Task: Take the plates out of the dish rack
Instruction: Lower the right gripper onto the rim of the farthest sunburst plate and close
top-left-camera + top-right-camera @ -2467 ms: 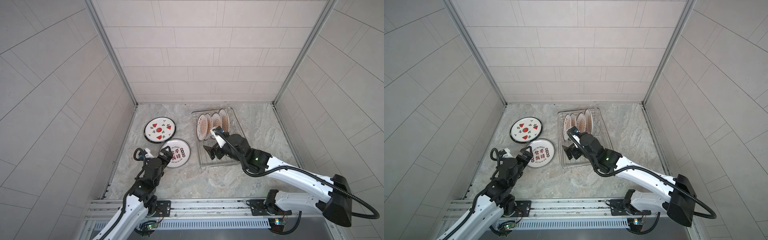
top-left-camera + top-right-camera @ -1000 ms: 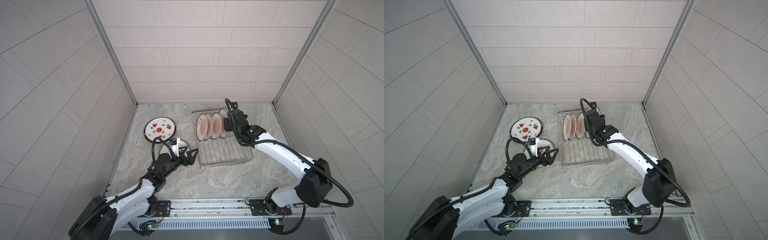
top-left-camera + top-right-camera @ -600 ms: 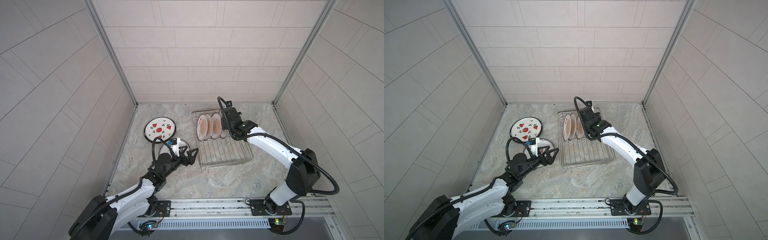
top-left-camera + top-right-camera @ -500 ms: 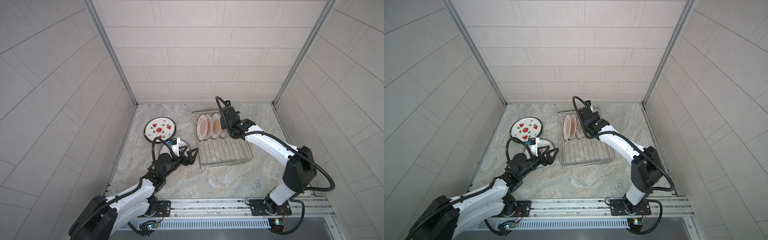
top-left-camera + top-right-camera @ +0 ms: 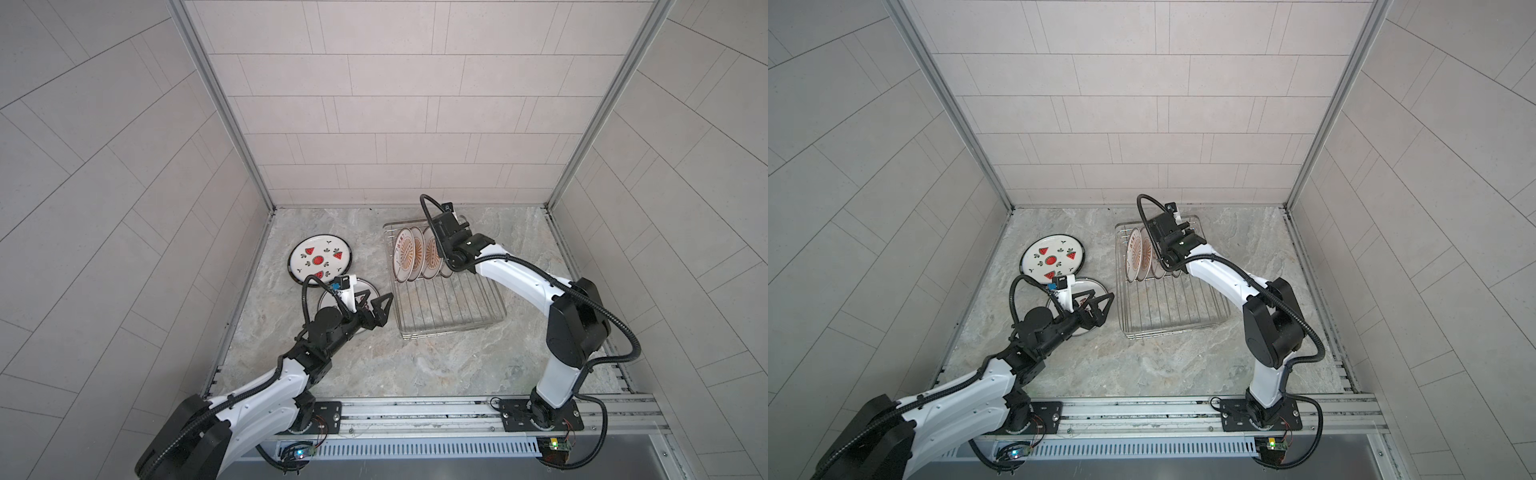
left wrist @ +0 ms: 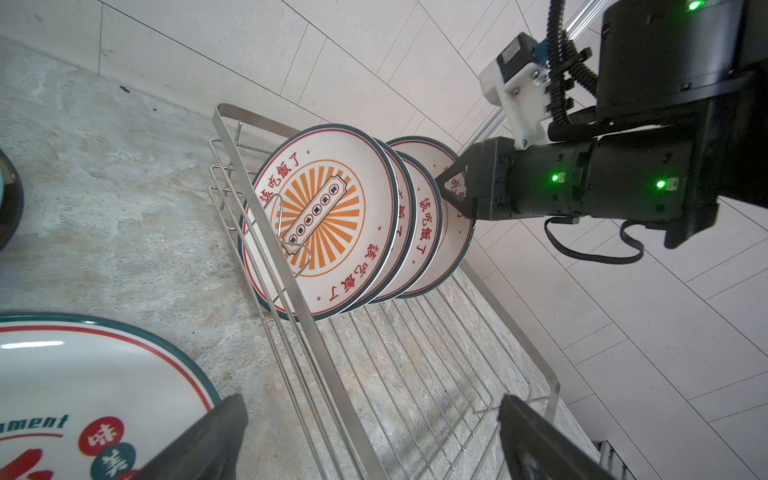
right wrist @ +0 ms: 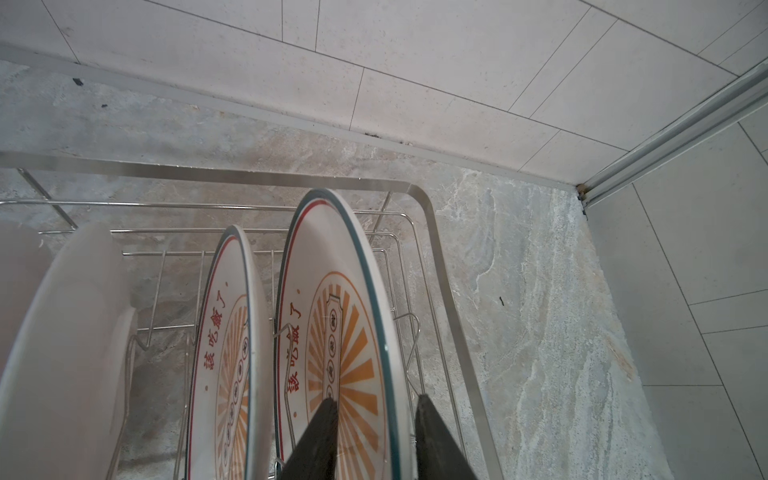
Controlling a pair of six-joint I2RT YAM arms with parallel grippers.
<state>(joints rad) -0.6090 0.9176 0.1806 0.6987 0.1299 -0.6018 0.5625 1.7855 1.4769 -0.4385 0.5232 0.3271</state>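
The dish rack [image 5: 453, 328] [image 5: 1177, 328] is a silver wire basket on the marble floor. Several sunburst plates [image 5: 405, 255] [image 6: 328, 216] stand upright at its far end. My right gripper [image 5: 446, 253] [image 7: 376, 399] comes down on the rightmost plate [image 7: 332, 299]. Its fingers [image 7: 432, 432] are shut on that rim, one each side. My left gripper [image 5: 379, 297] [image 6: 372, 415] hangs open and empty over the rack's left rim. Partly under it, a plate with red characters [image 5: 368, 286] [image 6: 83, 382] lies flat. A watermelon plate [image 5: 318, 259] [image 5: 1052, 259] lies beyond.
Tiled walls [image 5: 374, 145] close in the back and both sides, and the rack's far rim [image 7: 419, 195] sits near the back right corner. The rack's near half [image 6: 415, 374] is bare wire. A metal rail [image 5: 415, 409] runs along the front.
My right gripper has shifted slightly left over the row and narrowed its jaws onto the rightmost plate's rim. The left arm has stayed still over the last second.
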